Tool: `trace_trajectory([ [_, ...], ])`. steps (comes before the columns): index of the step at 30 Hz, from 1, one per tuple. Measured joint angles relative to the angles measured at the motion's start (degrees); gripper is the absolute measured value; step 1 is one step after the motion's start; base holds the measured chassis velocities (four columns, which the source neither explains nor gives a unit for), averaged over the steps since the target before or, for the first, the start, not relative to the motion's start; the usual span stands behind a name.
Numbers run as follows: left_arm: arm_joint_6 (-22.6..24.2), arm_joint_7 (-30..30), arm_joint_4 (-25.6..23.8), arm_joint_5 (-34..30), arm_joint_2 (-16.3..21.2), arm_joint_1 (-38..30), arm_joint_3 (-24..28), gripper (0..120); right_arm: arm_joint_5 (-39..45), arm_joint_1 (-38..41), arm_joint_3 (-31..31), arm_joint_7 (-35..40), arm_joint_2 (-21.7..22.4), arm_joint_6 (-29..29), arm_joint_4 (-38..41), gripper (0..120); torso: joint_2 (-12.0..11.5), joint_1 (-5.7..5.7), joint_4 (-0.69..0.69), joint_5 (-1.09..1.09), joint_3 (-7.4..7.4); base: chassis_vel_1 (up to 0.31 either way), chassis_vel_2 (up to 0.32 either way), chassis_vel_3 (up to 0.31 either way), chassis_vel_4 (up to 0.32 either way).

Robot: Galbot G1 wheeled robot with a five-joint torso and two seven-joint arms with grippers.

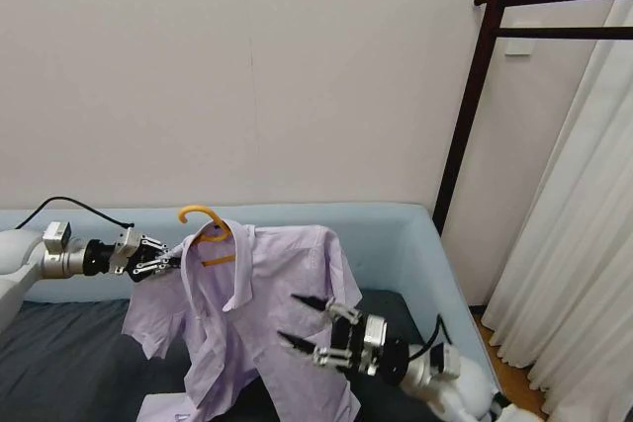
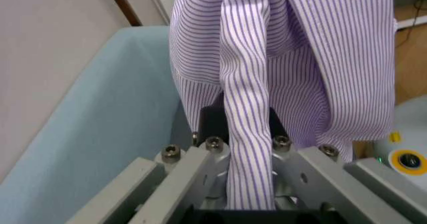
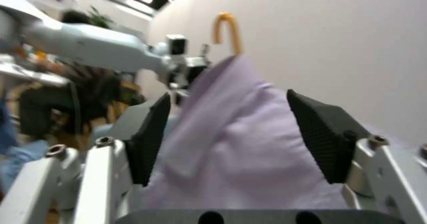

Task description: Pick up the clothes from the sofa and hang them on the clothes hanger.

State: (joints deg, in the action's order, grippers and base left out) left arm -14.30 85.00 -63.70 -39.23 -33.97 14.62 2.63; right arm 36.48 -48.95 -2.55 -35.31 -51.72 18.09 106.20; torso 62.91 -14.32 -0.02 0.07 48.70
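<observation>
A lilac striped shirt (image 1: 262, 313) hangs on an orange hanger (image 1: 205, 216) above the sofa. My left gripper (image 1: 170, 262) is shut on the shirt's shoulder by the collar; in the left wrist view a fold of striped cloth (image 2: 248, 134) runs down between its fingers. My right gripper (image 1: 302, 321) is open in front of the shirt's lower right side, fingers spread toward the cloth. Between its dark pads (image 3: 327, 134) in the right wrist view, the shirt (image 3: 233, 149) and the hanger hook (image 3: 227, 26) show ahead, with my left arm beyond.
The sofa has a pale blue back (image 1: 396, 244) and a dark seat (image 1: 59, 353). A dark wooden clothes rack (image 1: 475, 96) stands at the right against the wall, with white curtains (image 1: 584, 244) beside it.
</observation>
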Motion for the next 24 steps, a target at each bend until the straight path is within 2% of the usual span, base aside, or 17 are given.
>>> trace_trajectory([
  [1,-0.18,0.41,-0.32,0.95,-0.38,-0.04,0.04,1,-0.29,1.01,-0.42,1.73,1.57,-1.11,0.20,79,0.00,0.00,0.01,-0.01,0.00,0.000,0.000,0.000,0.000],
  [2,-0.18,0.41,-0.32,0.95,-0.38,-0.04,0.04,1,-0.29,1.01,-0.42,1.73,1.57,-1.11,0.20,79,0.00,0.00,0.01,-0.01,0.00,0.000,0.000,0.000,0.000],
  [5,-0.84,0.95,-1.62,3.15,-1.29,0.17,0.05,1,-1.17,2.19,-0.54,2.22,4.94,-4.31,0.12,94,0.00,0.00,0.00,0.00,0.00,0.000,0.000,0.000,0.000],
  [10,-1.15,1.17,-3.86,4.91,-2.24,0.62,0.47,1,-2.91,3.90,1.15,-0.25,7.31,-8.60,-1.74,100,0.00,0.00,-0.01,0.01,0.00,0.000,0.000,0.000,0.000],
  [17,-1.47,1.48,-5.10,6.35,-3.05,1.06,0.73,1,-3.58,6.79,3.12,-4.14,7.57,-11.51,-3.47,100,0.00,0.00,0.00,-0.01,0.00,0.000,0.000,0.000,0.000],
  [20,-1.77,1.62,-6.05,6.84,-2.90,1.90,0.73,1,-4.10,7.88,3.65,-6.58,7.38,-12.79,-4.43,90,0.00,0.00,0.00,-0.01,0.00,0.000,0.000,0.000,0.000],
  [21,-1.77,1.62,-6.05,6.84,-2.90,1.90,0.73,1,-4.10,7.88,3.65,-6.58,7.38,-12.79,-4.43,90,0.00,0.00,0.00,-0.01,0.00,0.000,0.000,0.000,0.000],
  [24,-2.19,1.67,-6.39,7.26,-2.93,2.45,0.64,1,-4.05,8.72,4.34,-8.84,7.24,-14.44,-4.51,75,0.00,0.00,0.01,-0.01,0.00,0.000,0.000,0.000,0.000],
])
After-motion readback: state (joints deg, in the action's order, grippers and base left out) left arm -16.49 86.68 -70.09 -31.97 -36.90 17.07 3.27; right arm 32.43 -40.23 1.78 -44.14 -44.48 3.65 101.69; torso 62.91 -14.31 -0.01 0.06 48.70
